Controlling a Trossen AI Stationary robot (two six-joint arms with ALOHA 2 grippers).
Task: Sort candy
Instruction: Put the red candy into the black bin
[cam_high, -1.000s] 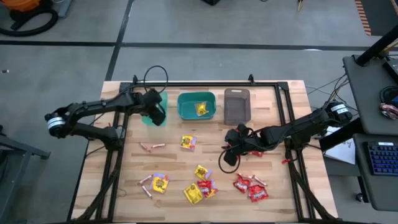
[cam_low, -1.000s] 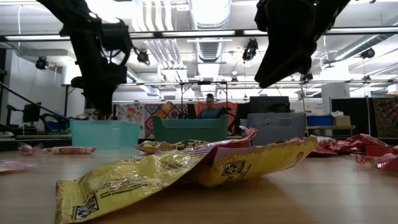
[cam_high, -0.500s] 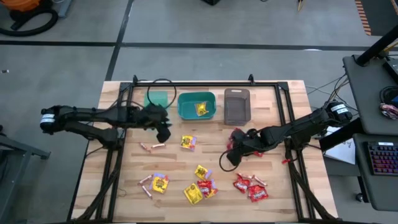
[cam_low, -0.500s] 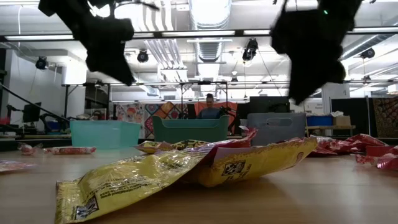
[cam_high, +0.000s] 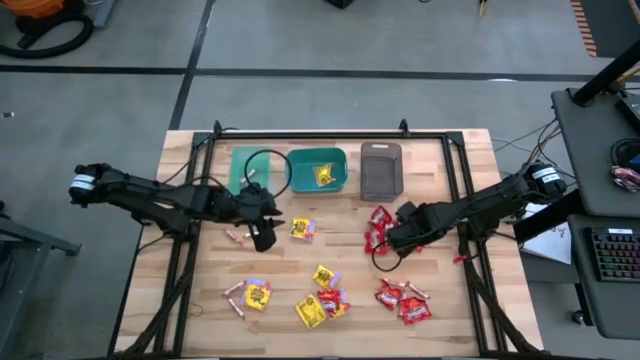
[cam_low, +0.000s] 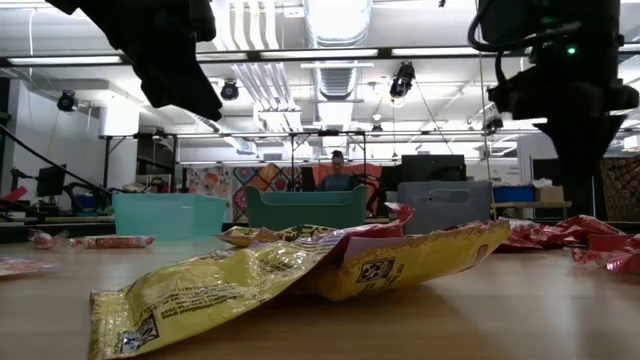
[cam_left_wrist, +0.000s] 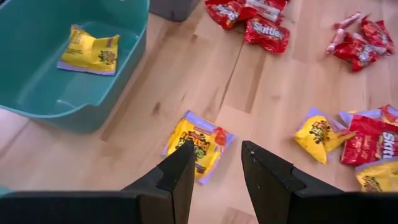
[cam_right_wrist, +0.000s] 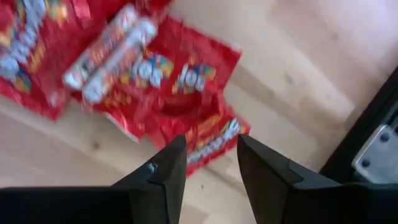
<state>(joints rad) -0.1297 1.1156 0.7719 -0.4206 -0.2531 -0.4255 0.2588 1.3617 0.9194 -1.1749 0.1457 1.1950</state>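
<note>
Candy lies scattered on the wooden table: yellow packets (cam_high: 322, 277), red packets (cam_high: 402, 300) and pinkish sticks (cam_high: 245, 236). My left gripper (cam_high: 264, 236) is open and hovers just left of one yellow packet (cam_high: 302, 229). In the left wrist view its fingers (cam_left_wrist: 216, 165) frame that packet (cam_left_wrist: 198, 142) without touching it. My right gripper (cam_high: 393, 240) is open beside a small heap of red packets (cam_high: 377, 228). The right wrist view shows red packets (cam_right_wrist: 186, 81) with two sticks (cam_right_wrist: 109, 53) on them beyond the gripper (cam_right_wrist: 211, 165).
Three bins stand in a row at the far side: a light teal one (cam_high: 247, 165), a teal one (cam_high: 317, 170) holding a yellow packet (cam_left_wrist: 90, 51), and a grey-brown one (cam_high: 380, 170). Dark frame rails (cam_high: 470, 260) run along the table's sides. A person shows far behind the table (cam_low: 337, 175).
My left gripper has swung from above the light teal bin toward the near edge and a little right, ending beside the yellow packet. My right gripper has shifted toward the table's right and lower, and a heap of red packets now shows where it stood.
</note>
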